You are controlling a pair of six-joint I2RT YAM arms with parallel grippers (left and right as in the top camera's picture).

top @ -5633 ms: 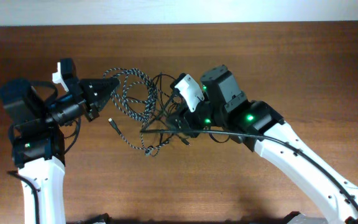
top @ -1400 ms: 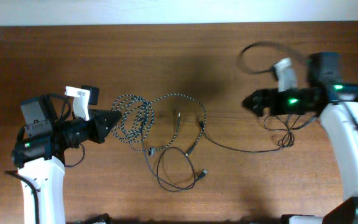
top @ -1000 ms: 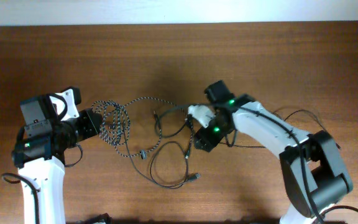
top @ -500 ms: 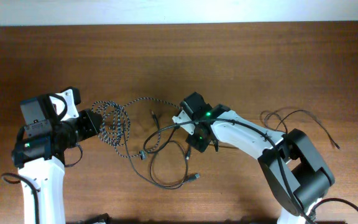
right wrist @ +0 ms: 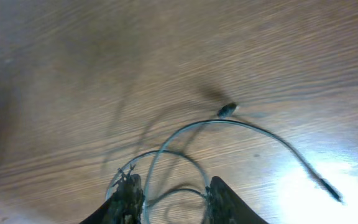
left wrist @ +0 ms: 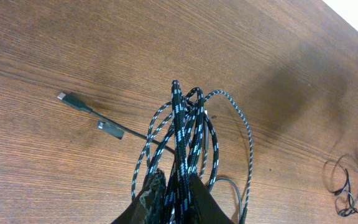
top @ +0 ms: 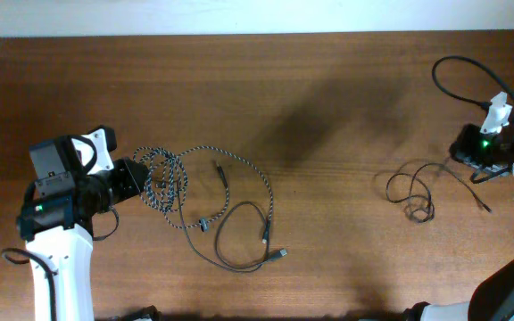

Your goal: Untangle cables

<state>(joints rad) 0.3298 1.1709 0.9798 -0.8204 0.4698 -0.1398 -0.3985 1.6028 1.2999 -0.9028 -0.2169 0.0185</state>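
Left tool (left wrist: 174,186) pinches the speckled cord (left wrist: 178,124) (right tool (right wrist: 173,186) spread apart).

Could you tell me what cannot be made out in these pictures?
Right wrist: motion blur hides whether the thin black cord touches the right pincer.
Left wrist: bottom edge cuts off the left pincer holding the speckled cord.
Overhead: plug ends too small to identify.

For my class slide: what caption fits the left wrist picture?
Left gripper pinching loops of speckled cord over a wooden table.
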